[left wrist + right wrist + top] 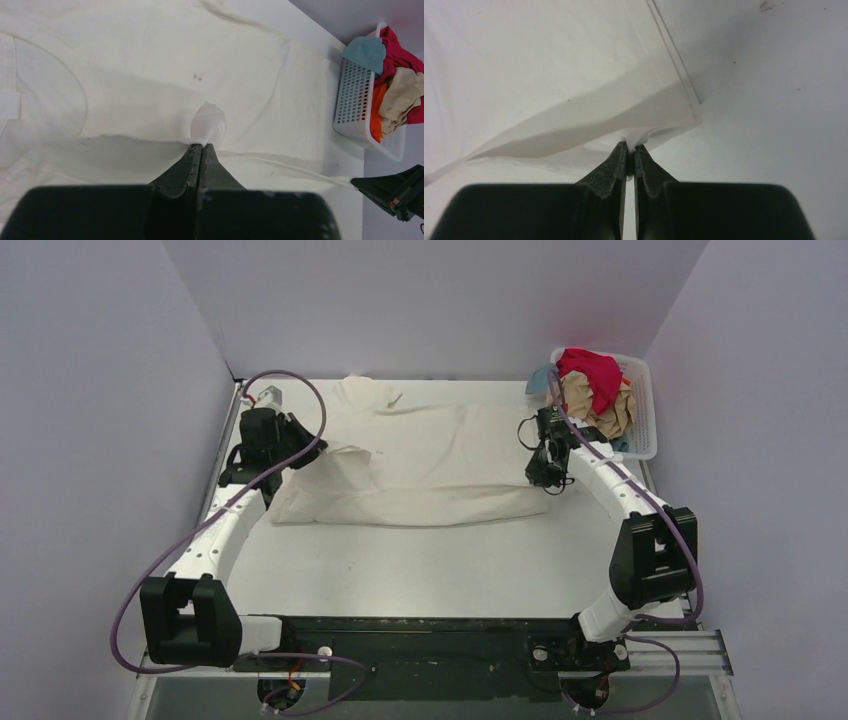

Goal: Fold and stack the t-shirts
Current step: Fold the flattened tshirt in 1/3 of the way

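Clenched shut, the left gripper (202,146) and right gripper (630,146) each pinch cloth of the cream-white t-shirt (440,460), spread mid-frame between them.

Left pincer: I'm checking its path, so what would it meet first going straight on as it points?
Probably the large cream-white cloth t-shirt: the left pincer is shut on a fold of it, with more shirt spread ahead.

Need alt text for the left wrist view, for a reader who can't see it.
The left gripper is shut on a pinched-up fold of a cream-white t-shirt that lies spread over the white table. At the right edge, a white slatted basket holds a heap of red, tan, orange and pale blue clothes.
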Tool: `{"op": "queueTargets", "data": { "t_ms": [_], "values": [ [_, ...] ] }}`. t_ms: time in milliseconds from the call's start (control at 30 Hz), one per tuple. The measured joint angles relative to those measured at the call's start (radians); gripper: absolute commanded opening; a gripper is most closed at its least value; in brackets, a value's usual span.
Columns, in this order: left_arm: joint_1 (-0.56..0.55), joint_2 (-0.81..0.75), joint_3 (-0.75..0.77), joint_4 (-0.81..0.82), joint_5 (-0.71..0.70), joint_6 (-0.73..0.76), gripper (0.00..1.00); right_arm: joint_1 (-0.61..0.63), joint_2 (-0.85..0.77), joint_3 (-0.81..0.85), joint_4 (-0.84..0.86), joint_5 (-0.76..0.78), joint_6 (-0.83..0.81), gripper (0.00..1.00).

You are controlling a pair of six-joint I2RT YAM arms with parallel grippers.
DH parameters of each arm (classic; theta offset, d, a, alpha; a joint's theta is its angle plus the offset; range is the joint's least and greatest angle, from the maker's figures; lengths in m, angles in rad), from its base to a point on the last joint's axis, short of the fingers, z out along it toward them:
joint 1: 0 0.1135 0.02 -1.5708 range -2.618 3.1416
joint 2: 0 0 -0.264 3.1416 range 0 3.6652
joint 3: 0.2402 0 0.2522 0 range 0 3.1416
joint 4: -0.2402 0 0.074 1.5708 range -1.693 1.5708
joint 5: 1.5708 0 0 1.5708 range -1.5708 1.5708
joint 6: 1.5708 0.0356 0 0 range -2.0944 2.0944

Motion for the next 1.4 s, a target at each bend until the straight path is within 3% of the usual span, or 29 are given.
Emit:
{"op": "queueTargets", "data": {
  "t_ms": [433,533,567,600,667,700,833,967,1067,1200,1300,1400],
  "values": [
    [0.028,0.212,0.157,0.057,0.039,0.156,0.00,-0.026,0.036,0.031,0.020,-0.006,-0.007,0.00],
    [0.030,0.287,0.208,0.054,0.038,0.175,0.06,-0.031,0.063,0.045,0.037,-0.006,-0.007,0.07],
    [0.030,0.310,0.223,0.055,0.036,0.179,0.07,-0.032,0.072,0.051,0.040,-0.005,-0.006,0.14],
    [0.030,0.344,0.246,0.051,0.029,0.184,0.18,-0.032,0.087,0.061,0.042,-0.001,-0.006,0.20],
    [0.031,0.420,0.303,0.038,0.004,0.192,0.57,-0.032,0.117,0.082,0.051,0.014,0.000,0.32],
    [0.033,0.466,0.343,0.022,-0.012,0.197,0.78,-0.032,0.130,0.091,0.052,0.021,0.005,0.42],
    [0.042,0.660,0.570,-0.126,-0.111,0.190,0.85,-0.032,0.145,0.104,0.053,0.054,0.020,0.66],
    [0.049,0.716,0.689,-0.248,-0.188,0.188,0.86,-0.023,0.114,0.094,0.056,0.093,0.027,0.73],
    [0.049,0.661,0.634,-0.251,-0.203,0.183,0.87,-0.001,0.049,0.056,0.058,0.118,0.025,0.74],
    [0.047,0.458,0.330,-0.191,-0.170,0.144,0.89,0.068,-0.024,-0.009,0.078,0.112,0.010,0.75],
    [0.047,0.360,0.127,-0.126,-0.117,0.107,0.89,0.107,0.015,-0.018,0.113,0.060,0.007,0.75],
    [0.049,0.378,0.032,-0.082,-0.075,0.079,0.90,0.111,0.116,-0.018,0.175,0.010,0.004,0.75]
  ]
}}
